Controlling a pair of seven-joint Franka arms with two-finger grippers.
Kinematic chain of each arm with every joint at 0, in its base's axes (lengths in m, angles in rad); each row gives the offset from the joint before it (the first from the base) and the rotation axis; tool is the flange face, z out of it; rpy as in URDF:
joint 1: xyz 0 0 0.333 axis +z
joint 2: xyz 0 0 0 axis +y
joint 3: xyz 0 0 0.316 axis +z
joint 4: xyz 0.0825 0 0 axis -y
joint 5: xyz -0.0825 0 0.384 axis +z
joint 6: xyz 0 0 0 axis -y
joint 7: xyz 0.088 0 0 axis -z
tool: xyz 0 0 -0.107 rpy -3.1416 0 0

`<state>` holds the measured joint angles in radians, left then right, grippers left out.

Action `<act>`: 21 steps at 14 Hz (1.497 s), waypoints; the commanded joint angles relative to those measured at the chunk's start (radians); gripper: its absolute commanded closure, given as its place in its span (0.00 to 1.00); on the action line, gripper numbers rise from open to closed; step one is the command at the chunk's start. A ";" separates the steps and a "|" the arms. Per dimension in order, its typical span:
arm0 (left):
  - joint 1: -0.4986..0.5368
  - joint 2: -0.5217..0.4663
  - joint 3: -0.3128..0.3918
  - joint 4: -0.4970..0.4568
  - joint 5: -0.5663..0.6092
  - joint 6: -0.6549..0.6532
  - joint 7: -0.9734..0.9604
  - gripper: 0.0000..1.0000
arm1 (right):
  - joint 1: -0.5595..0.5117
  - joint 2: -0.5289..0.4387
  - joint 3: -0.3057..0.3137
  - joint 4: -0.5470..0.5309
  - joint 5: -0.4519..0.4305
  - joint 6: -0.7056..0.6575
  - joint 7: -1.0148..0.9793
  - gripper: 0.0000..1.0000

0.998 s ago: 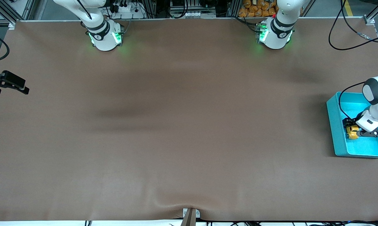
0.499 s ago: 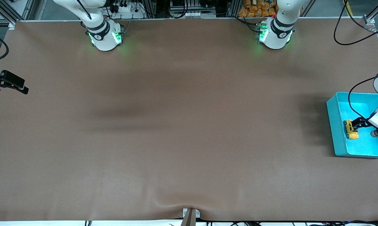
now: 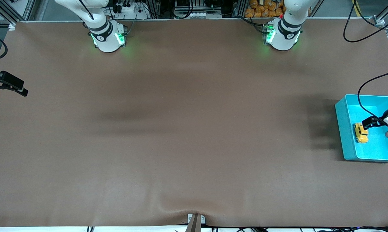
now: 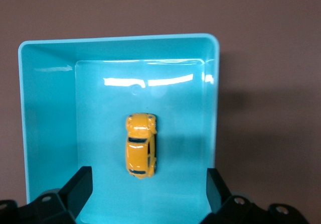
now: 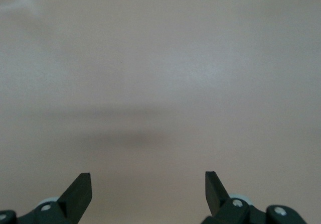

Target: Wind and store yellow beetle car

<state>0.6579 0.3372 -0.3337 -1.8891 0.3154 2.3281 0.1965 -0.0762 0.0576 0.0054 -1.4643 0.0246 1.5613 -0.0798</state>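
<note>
Car: the yellow beetle car [image 3: 361, 132] lies loose on the bin [image 3: 342, 129] floor.
Left gripper [image 4: 148, 191]: fingers wide apart over the bin, car at its 12 o'clock, untouched.
Right gripper [image 5: 148, 191]: fingers apart, waiting over the table's [image 3: 181, 145] right-arm end.

A robotics lab is indicated. Two white arm bases [image 3: 107, 37] lit green are bolted along one edge of a wide table [image 3: 181, 129] covered in brown matting. Aluminium framing [image 3: 7, 13] (with a power strip [image 3: 129, 8] and loose black cables [image 3: 368, 42]) is seen along that edge.
</note>
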 commanded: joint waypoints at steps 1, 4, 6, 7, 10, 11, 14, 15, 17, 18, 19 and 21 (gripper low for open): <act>-0.032 -0.087 -0.007 -0.028 -0.088 -0.074 -0.034 0.00 | 0.003 -0.012 -0.002 -0.001 -0.002 0.005 0.009 0.00; -0.153 -0.177 0.050 -0.021 -0.168 -0.165 -0.075 0.00 | -0.005 -0.005 -0.004 -0.001 0.009 0.003 0.009 0.00; -0.239 -0.230 0.076 -0.016 -0.173 -0.238 -0.150 0.00 | 0.002 0.004 -0.004 -0.004 0.011 -0.007 0.021 0.00; -0.268 -0.254 0.076 -0.015 -0.174 -0.266 -0.181 0.00 | 0.006 0.004 -0.004 -0.004 0.009 -0.007 0.025 0.00; -0.404 -0.332 0.113 0.001 -0.222 -0.369 -0.274 0.00 | 0.007 0.005 -0.002 -0.004 0.012 -0.001 0.025 0.00; -0.440 -0.340 0.130 0.022 -0.231 -0.415 -0.281 0.00 | 0.012 0.005 -0.001 -0.002 0.012 0.000 0.025 0.00; -0.550 -0.349 0.185 0.126 -0.240 -0.616 -0.281 0.00 | 0.019 0.005 -0.001 -0.004 0.012 0.002 0.025 0.00; -0.595 -0.346 0.215 0.157 -0.261 -0.659 -0.284 0.00 | 0.022 0.005 -0.001 -0.004 0.011 0.002 0.025 0.00; -0.612 -0.349 0.231 0.197 -0.304 -0.714 -0.322 0.00 | 0.032 0.005 0.001 -0.005 0.005 0.005 0.023 0.00; -0.619 -0.346 0.231 0.220 -0.309 -0.739 -0.343 0.00 | 0.041 0.005 -0.001 -0.005 0.000 0.005 0.023 0.00; -0.650 -0.346 0.234 0.241 -0.308 -0.756 -0.354 0.00 | 0.039 0.007 0.001 -0.007 0.001 0.008 0.023 0.00; -0.679 -0.354 0.248 0.265 -0.306 -0.783 -0.359 0.00 | 0.042 0.007 0.001 -0.007 0.003 0.029 0.023 0.00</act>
<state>0.0190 -0.0182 -0.1091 -1.6696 0.0224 1.5920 -0.1428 -0.0460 0.0668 0.0112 -1.4664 0.0256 1.5732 -0.0759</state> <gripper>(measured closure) 0.000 0.000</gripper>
